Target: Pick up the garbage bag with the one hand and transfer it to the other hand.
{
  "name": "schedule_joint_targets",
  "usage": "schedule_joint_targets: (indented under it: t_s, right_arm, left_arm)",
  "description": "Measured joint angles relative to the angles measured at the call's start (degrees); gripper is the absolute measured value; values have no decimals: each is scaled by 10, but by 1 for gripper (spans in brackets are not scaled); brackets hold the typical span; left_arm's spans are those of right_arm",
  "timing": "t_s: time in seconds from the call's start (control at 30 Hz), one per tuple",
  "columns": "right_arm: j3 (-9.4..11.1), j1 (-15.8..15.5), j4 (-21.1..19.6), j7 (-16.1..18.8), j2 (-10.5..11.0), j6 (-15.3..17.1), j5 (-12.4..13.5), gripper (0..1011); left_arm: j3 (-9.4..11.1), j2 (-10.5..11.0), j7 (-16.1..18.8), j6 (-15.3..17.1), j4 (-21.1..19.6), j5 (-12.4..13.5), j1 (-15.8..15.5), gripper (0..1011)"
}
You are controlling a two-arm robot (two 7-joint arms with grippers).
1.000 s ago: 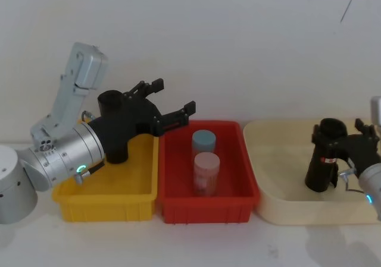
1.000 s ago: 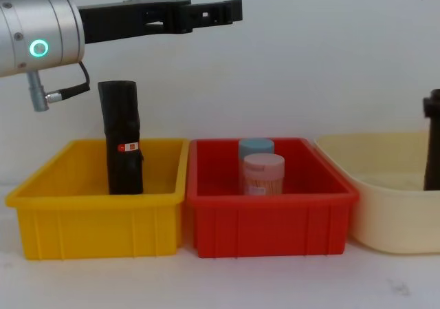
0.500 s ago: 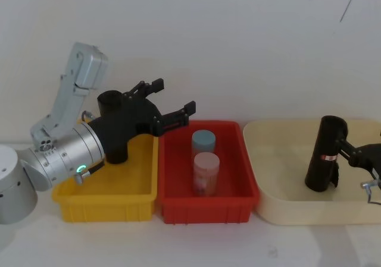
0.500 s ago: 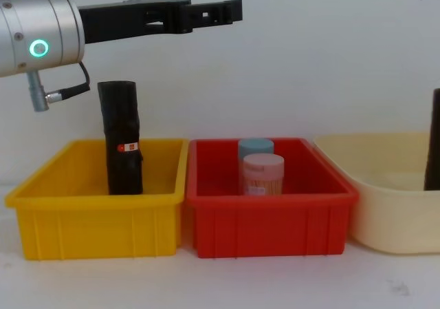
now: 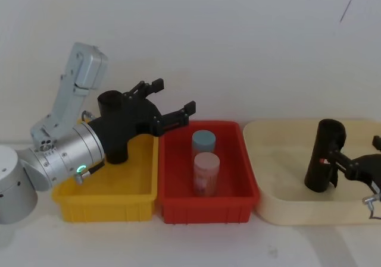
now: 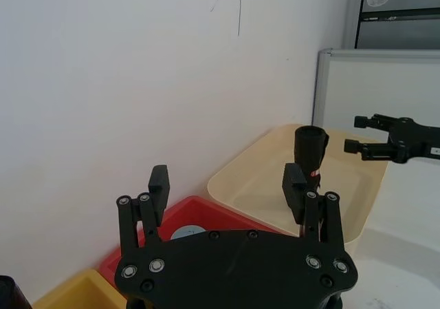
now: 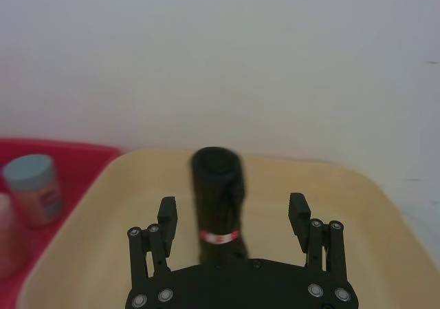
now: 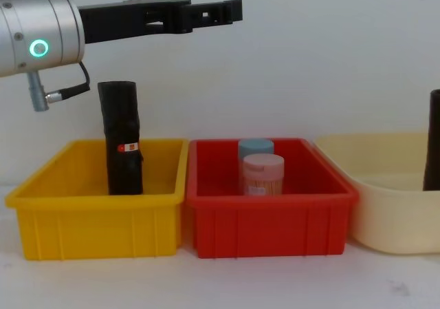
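The garbage bag (image 5: 323, 157), a black roll with a white band and a red mark, stands upright in the cream tub (image 5: 280, 160); it also shows as the roll (image 7: 218, 199) and at the chest view's right edge (image 8: 434, 151). My right gripper (image 5: 357, 163) is open just to the right of it, apart from it; the right gripper (image 7: 232, 209) has its fingers spread with the roll a little beyond them. My left gripper (image 5: 174, 97) hangs open and holds nothing, high over the yellow bin's far right corner, seen as the left gripper (image 8: 234, 9).
A second black roll (image 8: 122, 138) stands upright in the yellow bin (image 8: 96, 216). The red bin (image 8: 271, 223) in the middle holds a blue-lidded jar (image 5: 203, 141) and a pink-lidded jar (image 5: 206, 172). A white wall runs close behind the bins.
My right gripper, which stood around the garbage bag one second ago, has drawn back to the right and is clear of it. The roll stays upright in the tub. The left arm has not moved.
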Motion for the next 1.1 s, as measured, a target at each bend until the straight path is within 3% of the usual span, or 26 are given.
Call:
schedule_joint_targets:
  t_s: [0.3,0.6,1.1]
  right_arm:
    - [-7,-21,-25,46,11,8,19,999]
    - [-34,-28,-27,90,22,12,31,999]
    - [-99,13,28,134,21,-1,21,999]
  left_arm:
    - [0,0,0,0,0,0,0,1002]
    - [0,0,0,0,0,0,0,1002]
    - [0,0,0,0,0,0,0,1002]
